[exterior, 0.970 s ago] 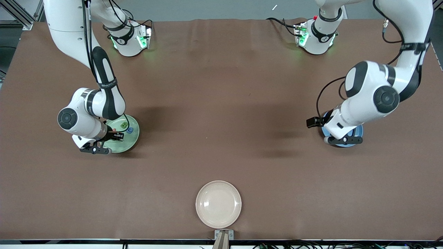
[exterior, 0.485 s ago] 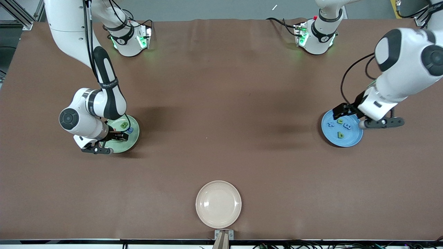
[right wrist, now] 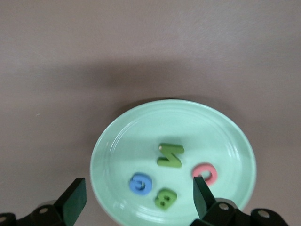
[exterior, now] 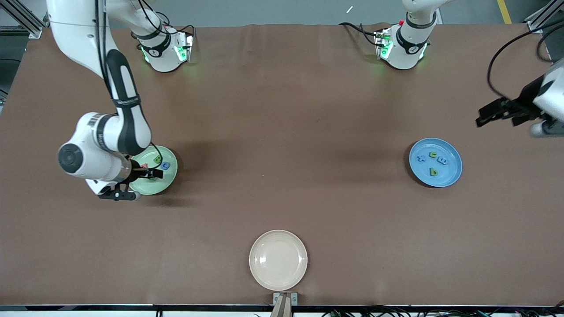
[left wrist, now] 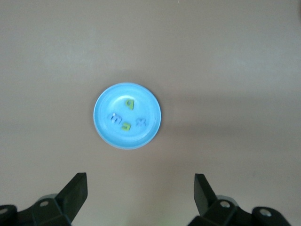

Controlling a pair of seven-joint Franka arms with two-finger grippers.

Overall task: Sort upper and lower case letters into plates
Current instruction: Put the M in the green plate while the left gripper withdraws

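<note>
A big brown table [exterior: 282,132] fills the front view. A strip of grey floor [exterior: 273,11] runs along the top edge. The two robot bases with green lights stand near the top of the picture.

The pale green plate [exterior: 169,175] sits at the middle left of the front view, toward the right arm's end of the table. In the right wrist view it holds four letters: a green N [right wrist: 170,155], a blue G [right wrist: 140,183], a green B [right wrist: 165,198] and a pink letter [right wrist: 205,173] partly hidden by a finger. None of them touch.

The blue plate [exterior: 454,174] sits at the middle right, toward the left arm's end. It holds four small letters [exterior: 432,161], two green and two blue, close together.

A cream plate [exterior: 278,259] lies at the bottom middle, nearest the camera, well apart from the other two.

The right gripper [right wrist: 136,195] hangs low over the green plate. Its fingers are spread wide and hold nothing.

The left gripper [left wrist: 141,193] is up in the air at the right edge of the front view, above the blue plate in the frame. Its fingers are wide apart too, with nothing in them.
</note>
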